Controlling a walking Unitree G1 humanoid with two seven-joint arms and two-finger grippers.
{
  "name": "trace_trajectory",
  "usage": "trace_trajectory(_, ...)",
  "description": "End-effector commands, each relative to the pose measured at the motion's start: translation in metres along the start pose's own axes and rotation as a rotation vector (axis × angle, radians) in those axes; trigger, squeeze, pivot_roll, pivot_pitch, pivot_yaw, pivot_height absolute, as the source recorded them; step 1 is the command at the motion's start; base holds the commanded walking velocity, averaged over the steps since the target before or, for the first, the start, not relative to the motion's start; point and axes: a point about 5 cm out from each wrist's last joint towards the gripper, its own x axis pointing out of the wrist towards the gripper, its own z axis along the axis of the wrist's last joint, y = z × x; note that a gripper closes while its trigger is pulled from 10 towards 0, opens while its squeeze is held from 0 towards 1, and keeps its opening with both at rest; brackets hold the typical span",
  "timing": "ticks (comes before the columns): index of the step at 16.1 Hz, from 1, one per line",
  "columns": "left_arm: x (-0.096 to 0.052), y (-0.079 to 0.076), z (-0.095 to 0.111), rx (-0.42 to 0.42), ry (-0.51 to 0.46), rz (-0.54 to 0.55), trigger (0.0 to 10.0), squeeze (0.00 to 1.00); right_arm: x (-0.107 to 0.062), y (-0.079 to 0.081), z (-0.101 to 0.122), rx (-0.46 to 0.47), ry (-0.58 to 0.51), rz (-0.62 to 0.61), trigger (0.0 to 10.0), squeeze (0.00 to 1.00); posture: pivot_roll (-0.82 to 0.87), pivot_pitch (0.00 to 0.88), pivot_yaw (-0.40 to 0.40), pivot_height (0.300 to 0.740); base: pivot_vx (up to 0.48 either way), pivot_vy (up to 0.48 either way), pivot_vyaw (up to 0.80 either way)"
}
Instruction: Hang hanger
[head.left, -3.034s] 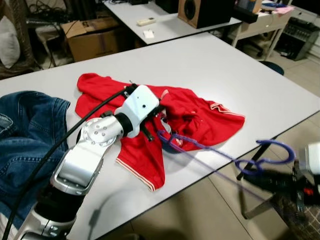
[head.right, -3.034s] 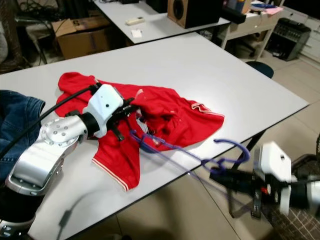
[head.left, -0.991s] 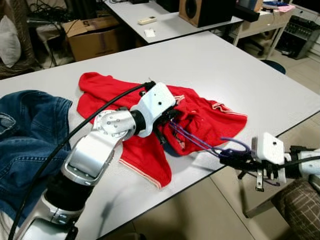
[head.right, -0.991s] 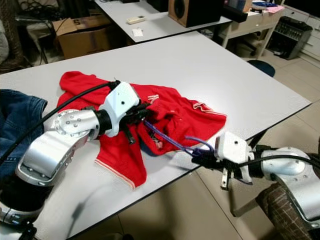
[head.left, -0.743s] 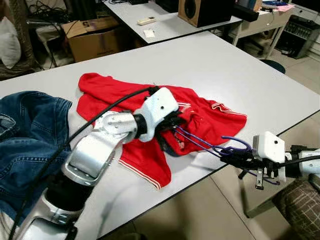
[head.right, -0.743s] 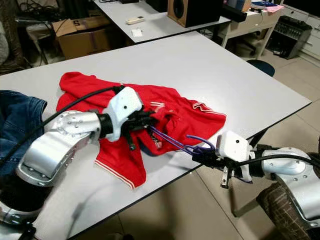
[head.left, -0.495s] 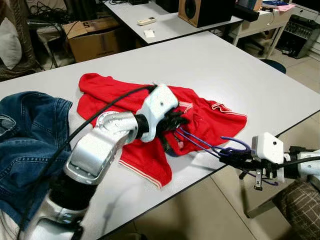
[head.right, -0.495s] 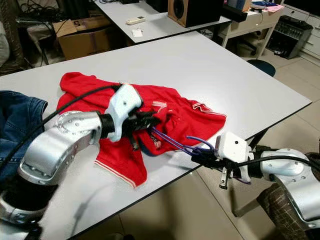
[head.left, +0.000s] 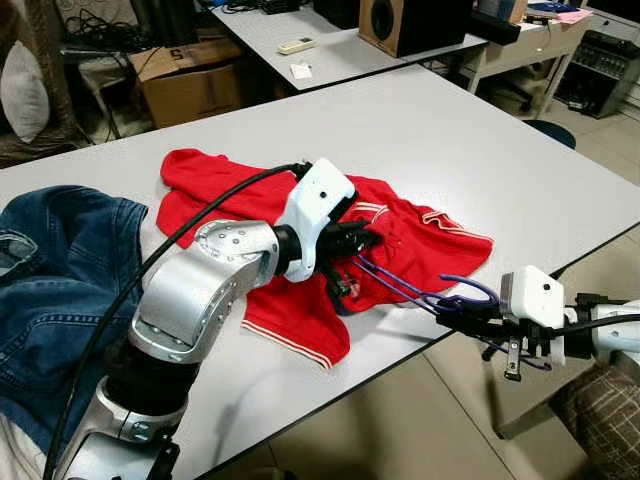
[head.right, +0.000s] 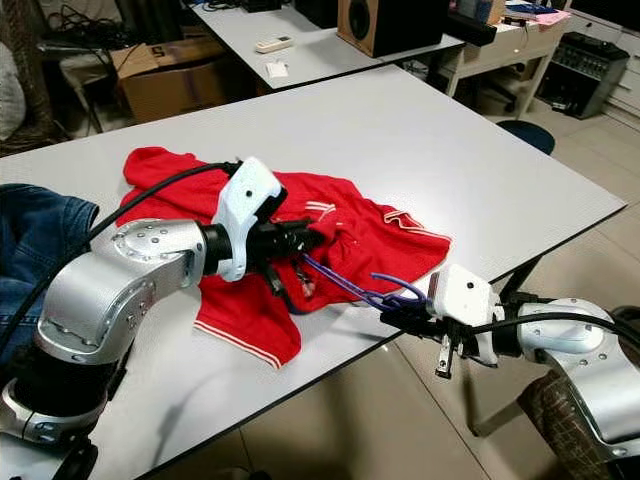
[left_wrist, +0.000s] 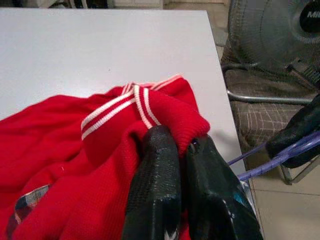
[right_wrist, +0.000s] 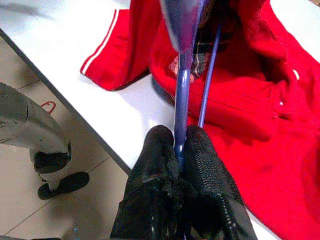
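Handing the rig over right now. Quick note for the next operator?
Left gripper: shut on the collar of the red shirt, which lies on the white table.
Right gripper: shut on the purple hanger off the table edge; the hanger's far end reaches into the shirt's neck.
Done: both grasps, hanger partly fed in.
Left: seat hanger fully, lift, hang.

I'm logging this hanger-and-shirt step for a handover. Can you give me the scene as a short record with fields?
surface: white table
garment: red shirt lying crumpled on the table, striped collar pinched
left tool: shut on the shirt's collar
right tool: off the table's edge, shut on the purple hanger
hanger position: runs from the right tool into the shirt's neck opening
other items: blue jeans on the table at the robot's left
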Motion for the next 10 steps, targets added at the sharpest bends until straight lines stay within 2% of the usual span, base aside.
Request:
trace_trajectory(1,0.005,-0.018,0.012,-0.005,-0.07,-0.131,10.0,1.0,0.004,0.003,0.005,-0.03,-0.032,0.017,10.0,0.0,-0.06,0.011,0.061,0.74,0.0,0.0,0.0)
trace_trajectory(2,0.004,-0.019,0.014,-0.015,-0.084,-0.147,10.0,1.0,0.004,0.003,0.004,-0.03,-0.029,0.016,10.0,0.0,-0.05,0.01,0.061,0.74,0.0,0.0,0.0)
trace_trajectory(3,0.001,-0.022,0.018,0.012,-0.109,-0.194,10.0,1.0,0.005,0.003,0.004,-0.028,-0.03,0.007,10.0,0.0,-0.05,0.01,0.059,0.74,0.0,0.0,0.0)
trace_trajectory(5,0.0,-0.02,0.018,0.047,-0.111,-0.196,10.0,1.0,0.006,0.002,0.004,-0.021,-0.039,-0.003,10.0,0.0,-0.05,0.008,0.058,0.74,0.0,0.0,0.0)
trace_trajectory(6,0.0,-0.018,0.016,0.058,-0.099,-0.186,10.0,0.0,0.008,0.001,0.004,-0.016,-0.055,-0.02,10.0,0.0,-0.04,0.007,0.058,0.74,0.0,0.0,0.0)
trace_trajectory(8,0.001,-0.011,0.011,0.074,-0.056,-0.141,10.0,0.0,0.011,0.004,0.004,0.013,-0.104,-0.024,10.0,0.0,-0.04,0.003,0.063,0.74,0.0,0.0,0.0)
trace_trajectory(10,0.0,-0.004,0.015,0.08,-0.066,-0.114,10.0,0.0,0.011,0.006,0.0,-0.001,-0.105,-0.036,10.0,0.0,-0.04,0.002,0.064,0.74,0.0,0.0,0.0)
